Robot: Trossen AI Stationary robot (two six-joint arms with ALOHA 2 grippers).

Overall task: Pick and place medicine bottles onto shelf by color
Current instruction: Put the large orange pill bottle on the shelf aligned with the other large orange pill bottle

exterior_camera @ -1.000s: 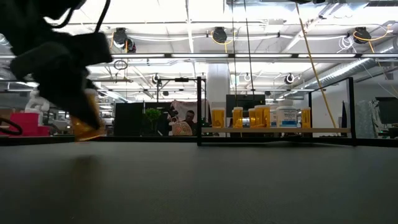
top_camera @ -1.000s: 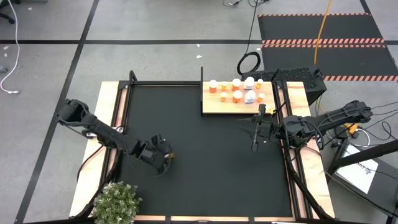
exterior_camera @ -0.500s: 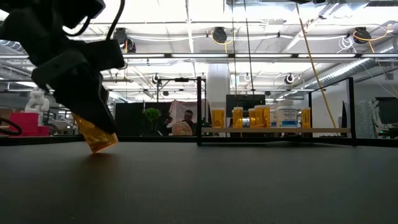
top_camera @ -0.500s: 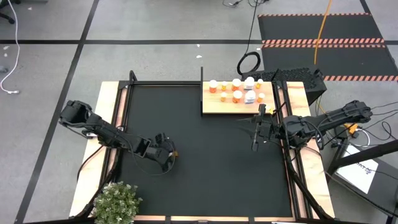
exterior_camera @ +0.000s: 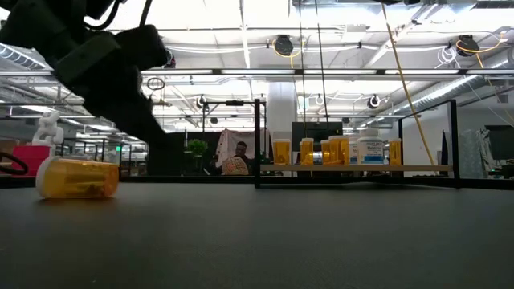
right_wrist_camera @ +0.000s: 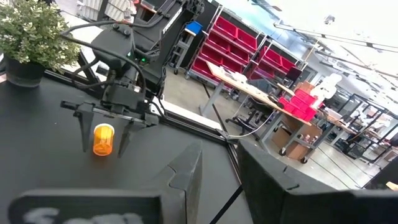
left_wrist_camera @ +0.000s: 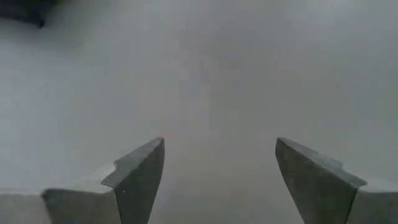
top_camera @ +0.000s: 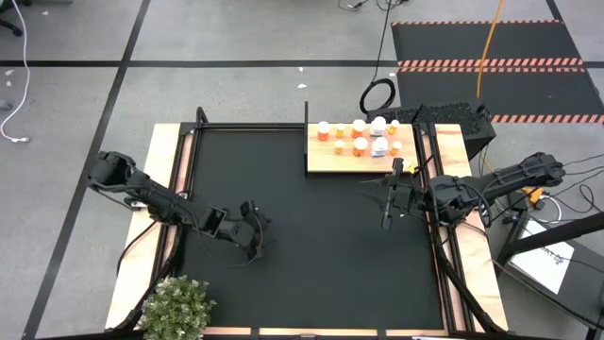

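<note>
- The shelf (top_camera: pixel 361 153) lies at the far right edge of the black mat (top_camera: pixel 311 283), touching the mat's raised frame; the rest of the mat between the shelf and the near edge is open.
- Medicine bottles (top_camera: pixel 360 145) stand upright in a cluster on the shelf (orange ones, plus at least one white, seen in the low view (exterior_camera: pixel 371 150)).
- One orange bottle (exterior_camera: pixel 78 177) lies on its side on the mat, well apart from the shelf, toward the near left corner by the potted plant (top_camera: pixel 176 307).
- The left gripper (top_camera: pixel 253 229) hangs over that bottle, jaws spread wide on either side, gripping nothing (right wrist view: the bottle (right_wrist_camera: pixel 103 139) sits between the two fingers).
- The right gripper (top_camera: pixel 388 210) waits just in front of the shelf, jaws a narrow gap apart, empty.
</note>
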